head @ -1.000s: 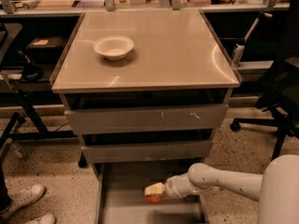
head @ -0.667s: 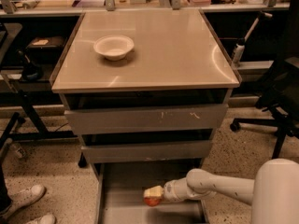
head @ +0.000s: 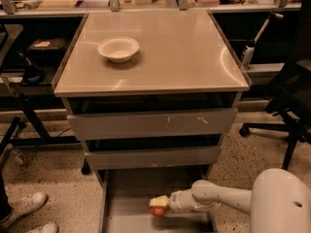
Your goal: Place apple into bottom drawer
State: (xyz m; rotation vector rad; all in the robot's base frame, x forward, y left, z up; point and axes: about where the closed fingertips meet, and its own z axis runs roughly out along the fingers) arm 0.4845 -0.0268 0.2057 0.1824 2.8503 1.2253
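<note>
Red apple [head: 157,211] clamped in end effector [head: 160,203], lower than before over bottom drawer [head: 130,213] floor, beneath desk [head: 184,52] front edge

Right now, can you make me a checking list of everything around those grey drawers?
Surface: beige cabinet top, holding one bowl.
Job's things: small round red-orange apple at the gripper's tip, low over the floor of the open grey metal bottom drawer; cannot tell if it touches the floor.
Clutter: white bowl on the top, back left.
Grippers: gripper inside the bottom drawer, shut on the apple.
Cables: thin dark cable on the floor at the left.
Surroundings: black office chair at the right; white shoes at the lower left.
</note>
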